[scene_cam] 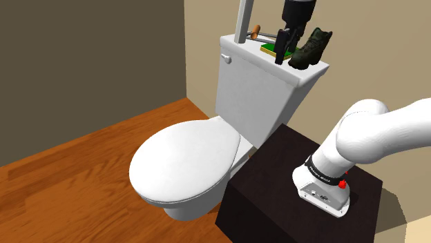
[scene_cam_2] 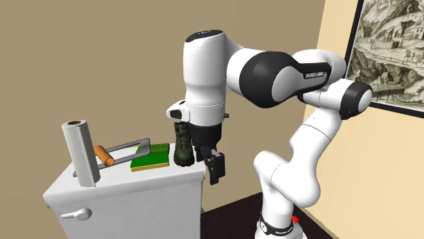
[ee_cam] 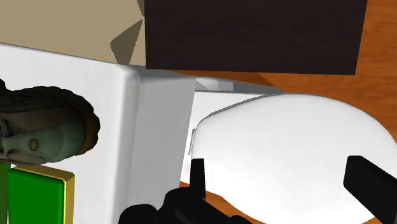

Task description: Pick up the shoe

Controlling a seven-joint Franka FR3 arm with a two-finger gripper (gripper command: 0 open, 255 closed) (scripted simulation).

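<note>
step: approach | pincer (ee_cam: 284, 181) spread, nothing held, poised past the front edge of the tank (scene_cam: 255, 90), above the toilet lid (scene_cam: 183, 162) | shoe (scene_cam_2: 182, 144) stood upright on the tank, just beside a green block (scene_cam_2: 153, 156) | pincer should be recentred over the shoe, its shaft straddled, before being lowered

In the wrist view the shoe (ee_cam: 44, 127) runs off the edge, and so does the green block (ee_cam: 32, 197) beside it.
</note>
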